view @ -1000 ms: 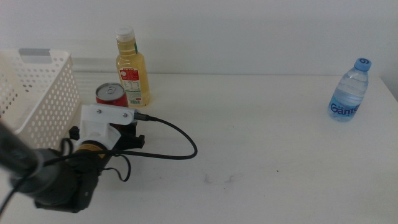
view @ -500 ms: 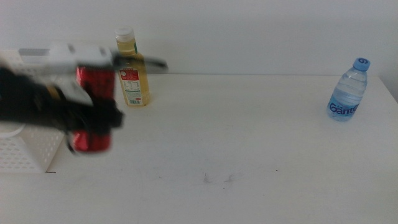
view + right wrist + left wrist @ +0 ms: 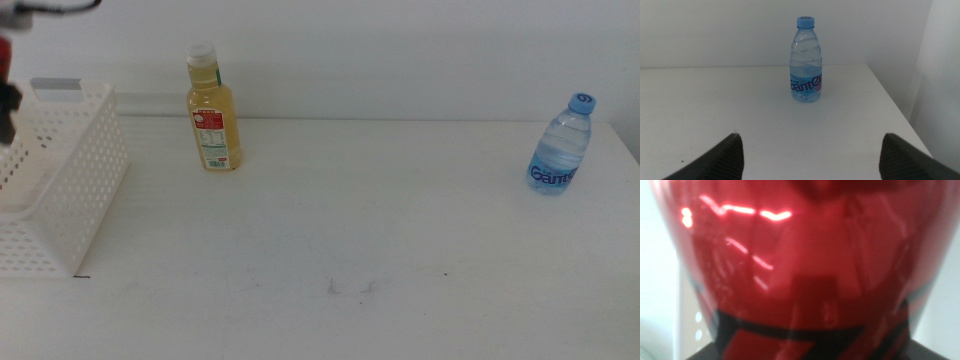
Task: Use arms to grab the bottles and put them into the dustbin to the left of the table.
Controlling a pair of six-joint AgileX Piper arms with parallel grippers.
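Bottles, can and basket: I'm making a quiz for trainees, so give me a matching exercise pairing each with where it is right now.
Things:
1. juice bottle
2. water bottle
3. red can
4. white basket

Places:
A. at the table's left edge
B. standing alone at the far right of the table
C. filling the left wrist view, held off the table by the left gripper
D. upright near the back, just right of the basket

The right gripper waits open, facing the water bottle.

Pairs: 1-D, 2-B, 3-C, 4-A
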